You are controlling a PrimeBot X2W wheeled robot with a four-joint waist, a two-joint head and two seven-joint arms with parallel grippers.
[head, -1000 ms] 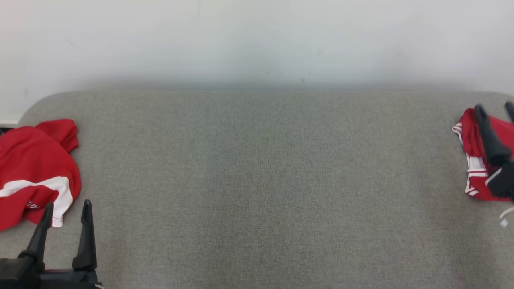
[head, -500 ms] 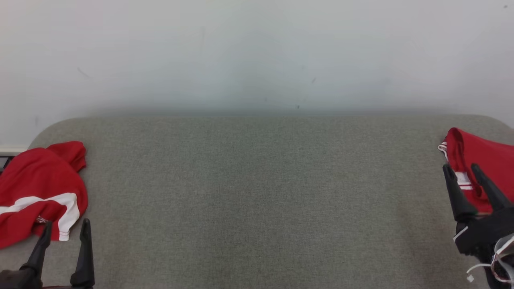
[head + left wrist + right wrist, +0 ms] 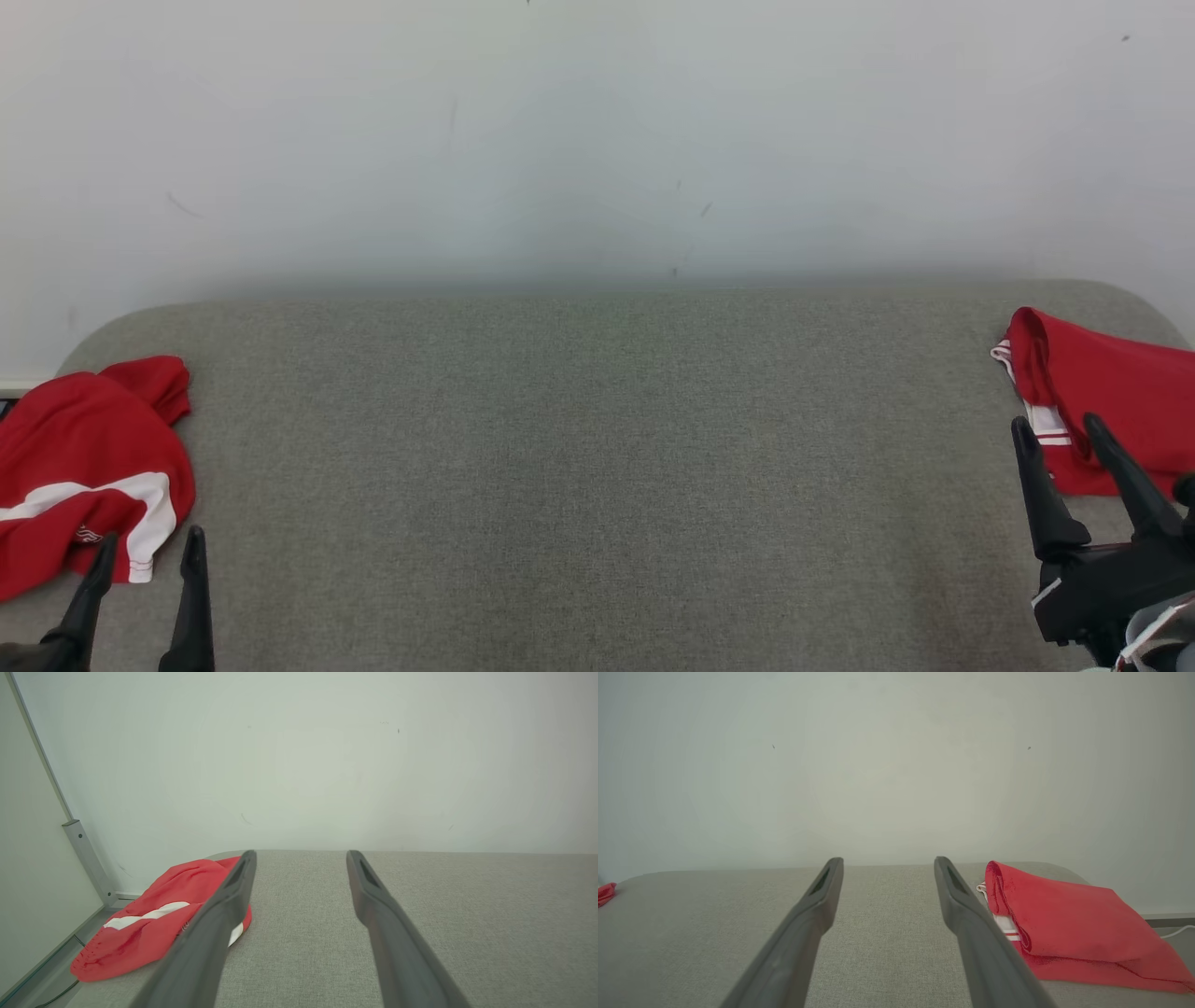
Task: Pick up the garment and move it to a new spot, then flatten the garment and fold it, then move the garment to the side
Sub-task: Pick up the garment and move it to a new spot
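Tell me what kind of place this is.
Probably an indoor workstation for folding practice: a grey fabric-covered table set against a bare pale wall, with a crumpled red-and-white garment at its left end and a folded red garment at its right.

Cut off by rt edge of head view: folded garment [image 3: 1111, 383]; by lt edge: crumpled garment [image 3: 84, 439]; at btm: left gripper [image 3: 152, 537] base.

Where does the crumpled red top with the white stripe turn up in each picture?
Head view: crumpled red garment at the left edge.
Left wrist view: lower left.
Right wrist view: a small red sliver at the far left edge.
Shared landmark: the grey surface under it.
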